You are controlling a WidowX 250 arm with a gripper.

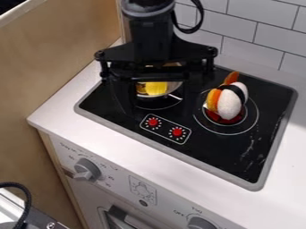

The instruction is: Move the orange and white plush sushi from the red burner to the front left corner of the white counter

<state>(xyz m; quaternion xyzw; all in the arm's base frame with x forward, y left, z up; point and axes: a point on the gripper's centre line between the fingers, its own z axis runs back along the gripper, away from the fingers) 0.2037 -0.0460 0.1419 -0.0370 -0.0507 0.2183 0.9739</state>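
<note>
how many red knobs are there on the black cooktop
2: the left red knob and the right red knob, both inside the white-outlined panel. The gripper covers part of the cooktop, so others could be hidden.

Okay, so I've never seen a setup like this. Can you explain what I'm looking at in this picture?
Sure. A fixed camera looks down at a slant on a toy kitchen. The black machine coming in from the top is a robot arm, and its end effector has two fingers, spread apart. They hang over the left side of the black stovetop. Seen between them is a metal pot with something yellow in it. I see nothing clearly gripped, though I can't tell whether the fingers touch the pot. On the right burner sits what looks like toy sushi, white and orange with a black band. Two red knobs are printed or set near the stovetop's front edge.
</note>
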